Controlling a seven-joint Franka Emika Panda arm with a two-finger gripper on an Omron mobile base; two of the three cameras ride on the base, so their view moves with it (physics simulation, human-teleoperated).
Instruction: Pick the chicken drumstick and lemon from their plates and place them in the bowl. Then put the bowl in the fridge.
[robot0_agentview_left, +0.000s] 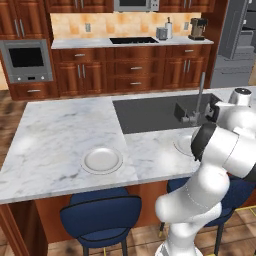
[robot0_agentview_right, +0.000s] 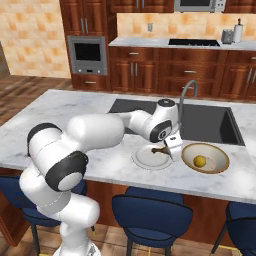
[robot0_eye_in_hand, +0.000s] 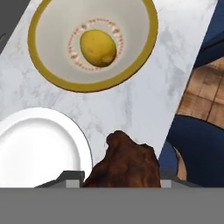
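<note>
Gripper (robot0_agentview_right: 172, 146): white two-finger hand on the white arm, above the marble island between plate and bowl. Jaws partly closed, clamped on the chicken drumstick (robot0_eye_in_hand: 124, 164). In the hand view the fat end of the meat rises between the finger tips; in the right base view the thin bone end juts out leftward over the plate.

Chicken drumstick: golden-brown to dark brown, lumpy, rough-skinned, fat at one end, tapering to a narrow bone. Lifted clear of the plate, not in the bowl.

Round white plate (robot0_agentview_right: 150, 158): flat, smooth, raised rim, bare, resting on the counter just left of the bowl.

Shallow wide bowl (robot0_agentview_right: 218, 156): tan outside, pale cream inside, brownish-yellow rim, ring of small reddish specks around the centre. Stands on the counter beside the sink.

Bright yellow lemon (robot0_eye_in_hand: 98, 48): small, round-oval, dimpled skin, lying at the middle of the bowl.

Second round white plate (robot0_agentview_left: 102, 160): same kind, bare, well apart on the left part of the island.

White-grey veined marble countertop (robot0_agentview_left: 55, 135): glossy.

Dark grey recessed sink (robot0_agentview_right: 200, 122): matte, with a curved metal tap (robot0_agentview_right: 186, 95).

Dark blue padded stools (robot0_agentview_right: 150, 212): rounded backs, along the island's near edge.
</note>
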